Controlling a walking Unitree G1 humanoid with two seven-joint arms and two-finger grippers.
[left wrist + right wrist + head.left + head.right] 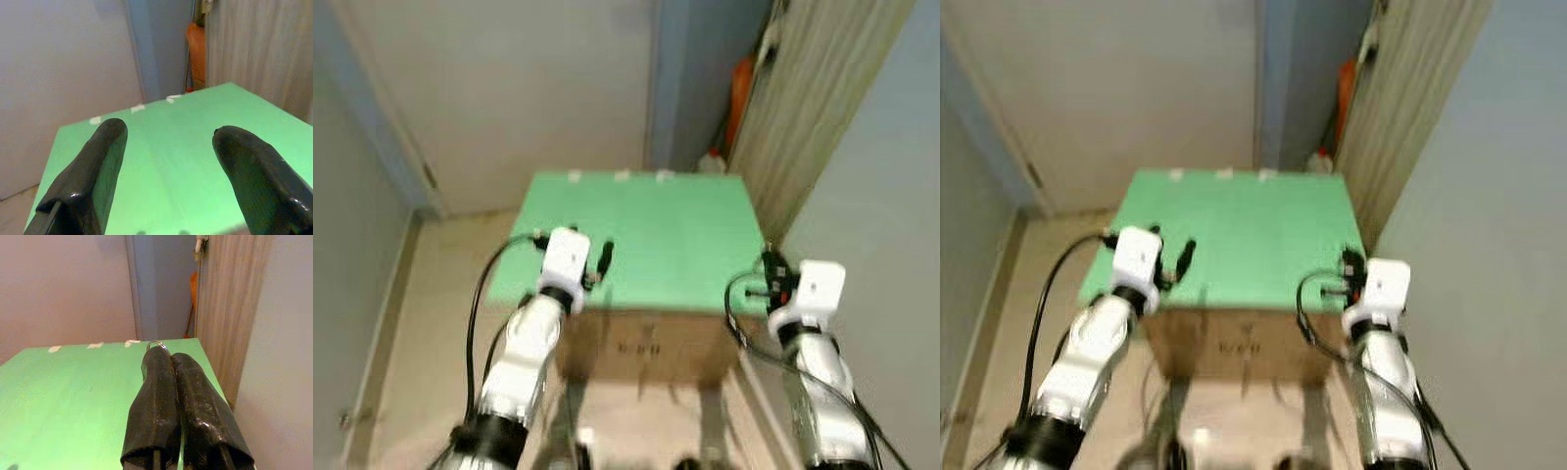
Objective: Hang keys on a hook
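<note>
Green-topped cardboard box [675, 245] in a narrow hallway corner, left gripper [168, 161] fingers spread apart above its 8 o'clock edge, right gripper [168, 360] at 4 o'clock, fingers pressed together pinching a silver key ring [157, 344] at their tips, wooden door [813, 108] at 2 o'clock.

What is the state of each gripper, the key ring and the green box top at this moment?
left gripper: open, fingers apart above the green top, holding nothing.
right gripper: shut on the key ring, fingers pressed together.
key ring: pinched at the fingertips, a metal loop sticking out, not yet hung.
green box top: flat, with small white tape pieces along its far edge.
</note>
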